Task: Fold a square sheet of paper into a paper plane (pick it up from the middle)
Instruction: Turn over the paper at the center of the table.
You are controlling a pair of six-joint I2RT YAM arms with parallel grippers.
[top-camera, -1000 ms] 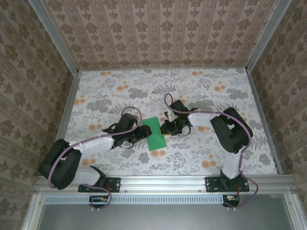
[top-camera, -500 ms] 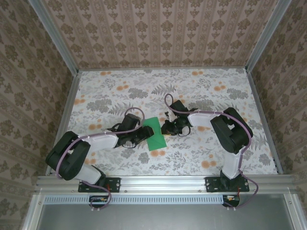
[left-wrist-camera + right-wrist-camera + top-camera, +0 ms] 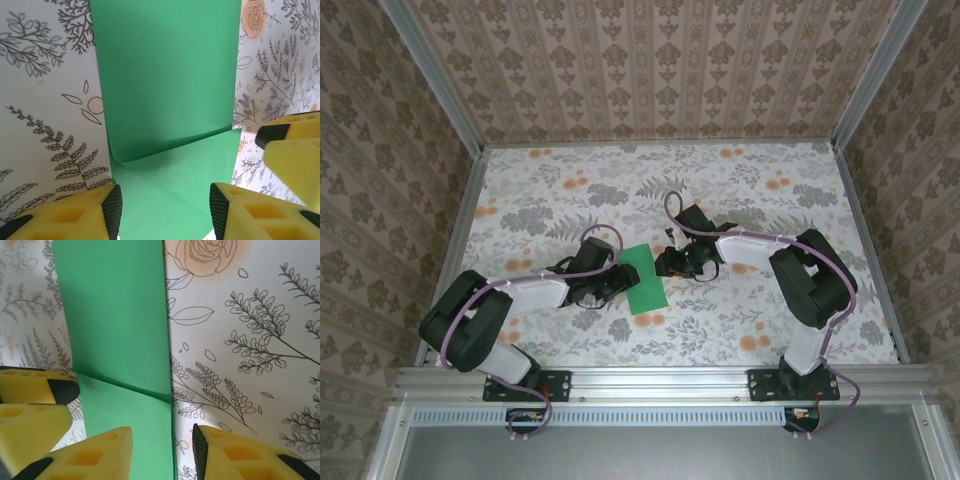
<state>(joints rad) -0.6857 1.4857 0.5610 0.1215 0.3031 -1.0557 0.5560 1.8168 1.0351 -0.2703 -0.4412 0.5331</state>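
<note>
at the near end of the left wrist view, the left gripper (image 3: 165, 212) has its yellow fingers spread, and the green sheet of paper (image 3: 165, 75) lies flat in the gap between them and runs away from the camera. nothing is pinched. a slanting layer edge (image 3: 170, 144) crosses the sheet, where one ply lies over another and lifts slightly at one end. the right gripper (image 3: 162, 445) also has its jaws apart. it straddles one long side of the paper, with green under one finger and the printed table (image 3: 250, 340) under the other.

from above, the sheet (image 3: 645, 280) sits mid-table as a narrow strip between the two grippers, left (image 3: 618, 280) and right (image 3: 668, 265), each touching or just beside an opposite edge. it is folded at least once and is not yet a dart.

risks: the fingertips of both grippers crowd the same small area, so a closing or sliding move could knock them together. a finger dragged along the thin paper could skid it over the smooth cloth, skew the crease or crumple it. the lifted ply may spring open if nothing presses it.

i see no containers. the table carries the paper alone.
</note>
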